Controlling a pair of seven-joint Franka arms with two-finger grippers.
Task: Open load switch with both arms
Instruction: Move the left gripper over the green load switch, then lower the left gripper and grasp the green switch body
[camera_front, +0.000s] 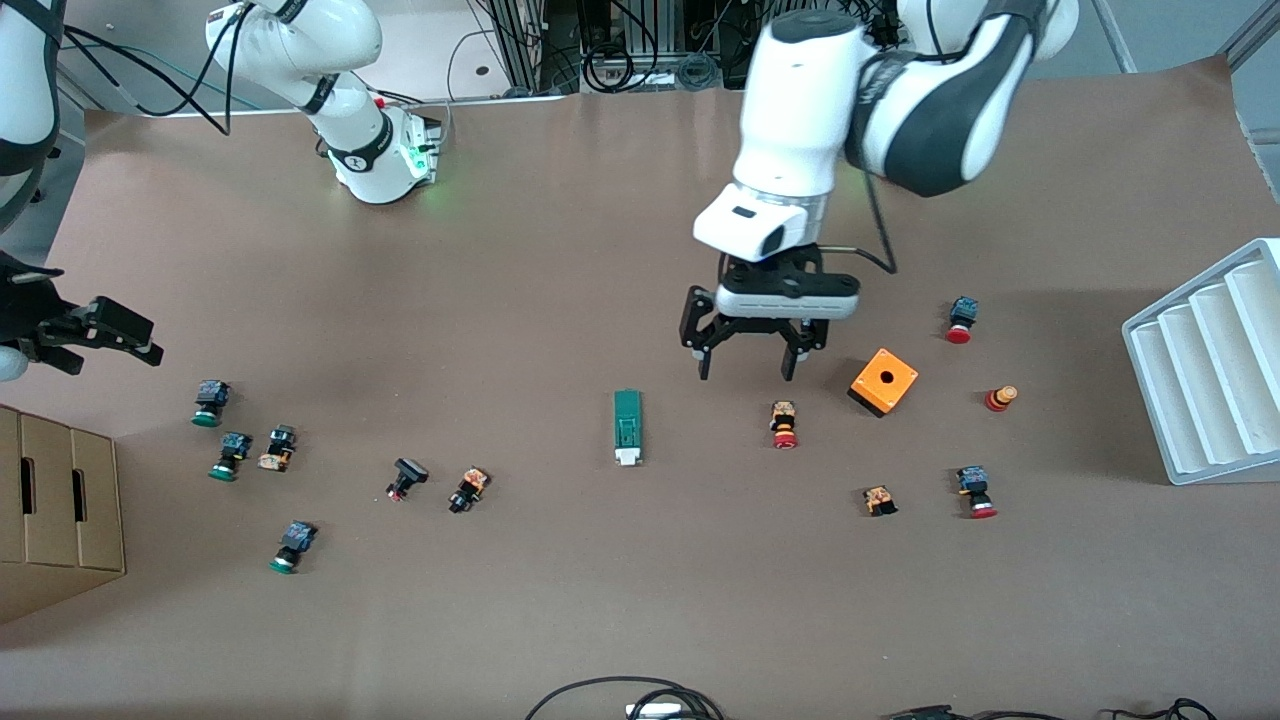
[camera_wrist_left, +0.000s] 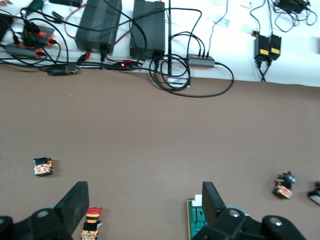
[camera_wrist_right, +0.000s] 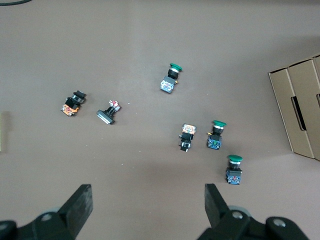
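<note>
One slim dark-green load switch (camera_front: 627, 427) and one orange cube box (camera_front: 884, 382) lie on the table. Around them lie three green-capped push buttons (camera_front: 209, 402) and four red-capped ones (camera_front: 960, 320).

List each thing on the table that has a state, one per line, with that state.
load switch: lying flat mid-table, white tab end toward the front camera, untouched
left gripper: open, empty, in the air beside the load switch, toward the orange box
right gripper: open, empty, over the right arm's end of the table
orange box: resting on the table, hole face up
cardboard box: at the table's edge, closed
</note>
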